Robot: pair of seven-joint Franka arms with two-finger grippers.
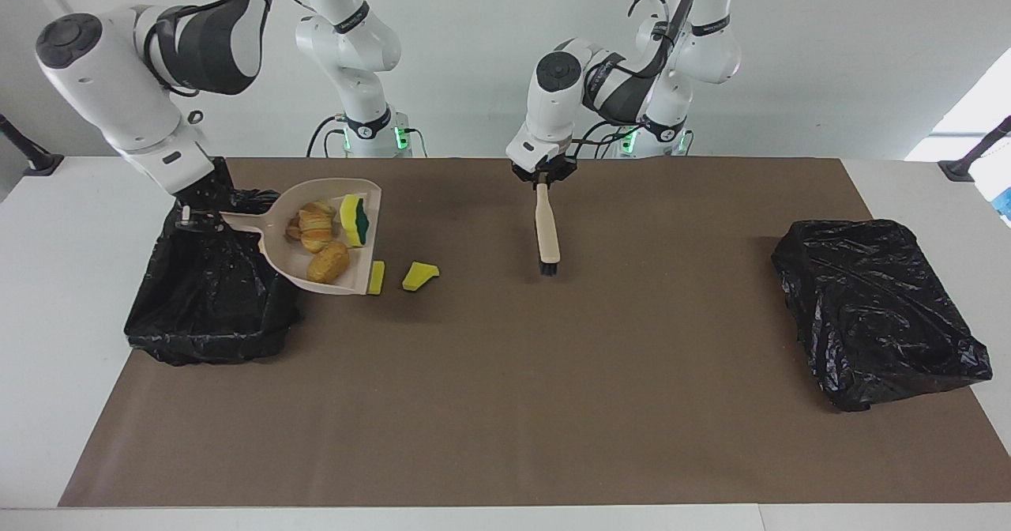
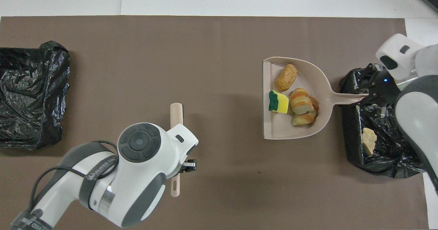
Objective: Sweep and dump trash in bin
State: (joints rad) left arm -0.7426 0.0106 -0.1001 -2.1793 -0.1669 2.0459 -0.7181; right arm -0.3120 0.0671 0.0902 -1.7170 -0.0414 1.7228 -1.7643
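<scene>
Trash [image 1: 320,240] in dustpan [image 1: 289,263] held by right end effector [image 1: 189,216] over bin [image 1: 207,330].

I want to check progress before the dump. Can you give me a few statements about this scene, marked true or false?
1. The right gripper holds the dustpan by its handle. True.
2. The dustpan is empty. False: a croissant, a roll and a sponge lie in it.
3. Two yellow sponge pieces lie on the mat. True.
4. The left gripper holds nothing. False: its jaws are shut on the brush.
</scene>
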